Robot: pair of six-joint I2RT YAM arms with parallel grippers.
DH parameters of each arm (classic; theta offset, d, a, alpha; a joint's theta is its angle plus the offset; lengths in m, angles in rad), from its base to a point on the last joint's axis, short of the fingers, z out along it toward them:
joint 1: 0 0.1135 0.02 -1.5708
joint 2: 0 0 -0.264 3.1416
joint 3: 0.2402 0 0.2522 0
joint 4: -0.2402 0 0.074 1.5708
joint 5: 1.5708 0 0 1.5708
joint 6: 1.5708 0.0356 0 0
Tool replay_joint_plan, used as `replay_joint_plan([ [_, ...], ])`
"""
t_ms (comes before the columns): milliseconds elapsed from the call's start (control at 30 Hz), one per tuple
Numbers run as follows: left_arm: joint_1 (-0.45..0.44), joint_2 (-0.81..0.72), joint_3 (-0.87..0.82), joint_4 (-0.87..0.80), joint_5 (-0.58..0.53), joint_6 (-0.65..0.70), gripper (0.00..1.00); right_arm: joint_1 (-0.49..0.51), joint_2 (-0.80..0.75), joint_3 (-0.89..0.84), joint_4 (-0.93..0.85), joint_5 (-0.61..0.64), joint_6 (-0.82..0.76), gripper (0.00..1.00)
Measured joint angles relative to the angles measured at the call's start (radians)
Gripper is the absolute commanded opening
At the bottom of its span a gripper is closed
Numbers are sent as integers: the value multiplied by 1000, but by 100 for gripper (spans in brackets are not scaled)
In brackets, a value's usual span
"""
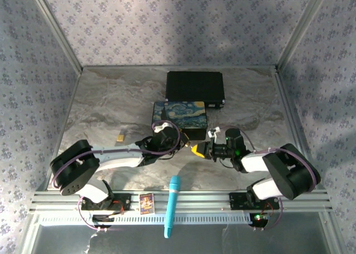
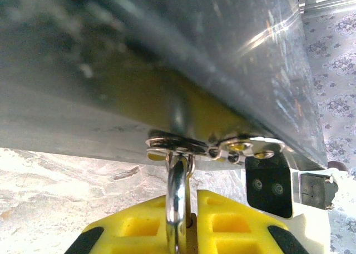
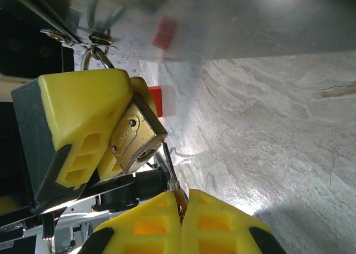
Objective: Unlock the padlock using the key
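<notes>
Closest to my right wrist lens, the right gripper has its yellow fingers pressed together on the key. The thin blade rises out of the pinch toward the bottom face of the padlock. Its tip ends right by the keyhole, and I cannot tell whether it sits inside.

Just past that, the brass body hangs tilted beside the yellow fingers of the left gripper. On my left wrist feed those fingers are clenched around the silvery shackle. It runs up through the metal hasp on the wall of the painted box.

From overhead, nearest me on the front rail lie a teal stick and a small card. Beyond them both arms reach inward and meet at the near edge of the painted box, one from each side. A small yellow block sits on the marbled table, well apart to the left of the box. Farthest back, a black case sits just behind the box.
</notes>
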Motion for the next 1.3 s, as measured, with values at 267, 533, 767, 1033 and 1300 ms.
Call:
replay_joint_plan([
  [267, 2, 0, -5, 26, -1, -16, 0, -5, -15, 0, -5, -11, 0, 0],
  [533, -2, 12, -6, 43, -8, -21, 0, -17, -19, 0, 16, -26, 3, 0],
  [767, -4, 21, -6, 64, -16, -34, 0, -31, -26, 0, 19, -36, 9, 0],
  [1033, -5, 21, -9, 82, -16, -46, 0, -28, -26, 0, 21, -23, 19, 0],
  [1300, -11, 21, -23, 112, -48, -57, 0, -37, 10, 22, 39, -44, 51, 0],
])
